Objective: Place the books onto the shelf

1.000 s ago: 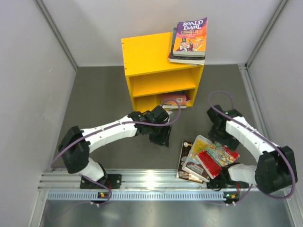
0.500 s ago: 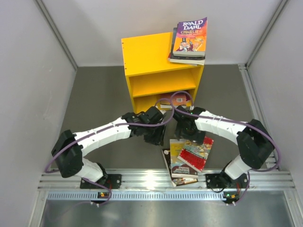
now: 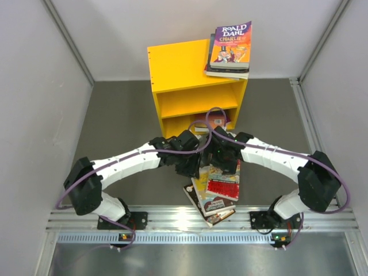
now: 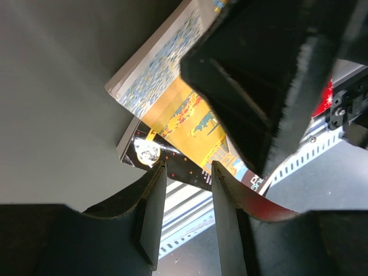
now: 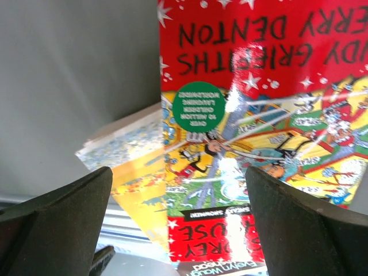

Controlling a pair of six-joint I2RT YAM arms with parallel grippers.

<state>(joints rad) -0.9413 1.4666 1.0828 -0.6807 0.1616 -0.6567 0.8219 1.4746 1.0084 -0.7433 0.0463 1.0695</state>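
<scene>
Left gripper (image 3: 192, 167) narrowly parted, holding nothing, beside loose books (image 3: 214, 192) on table. Right gripper (image 3: 224, 158) spread wide, empty, over red book (image 5: 241, 144). Shelf (image 3: 192, 86) behind. Pick step: next, lower and clamp top cover.

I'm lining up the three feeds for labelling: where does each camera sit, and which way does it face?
Top external: above and behind the bases, looking down on both arms, the shelf and the pile of books.
Left wrist: low, facing the pile past its own narrowly gapped fingers.
Right wrist: just above the red book, own fingers spread wide.
Shared: the red book shows in all three.
</scene>
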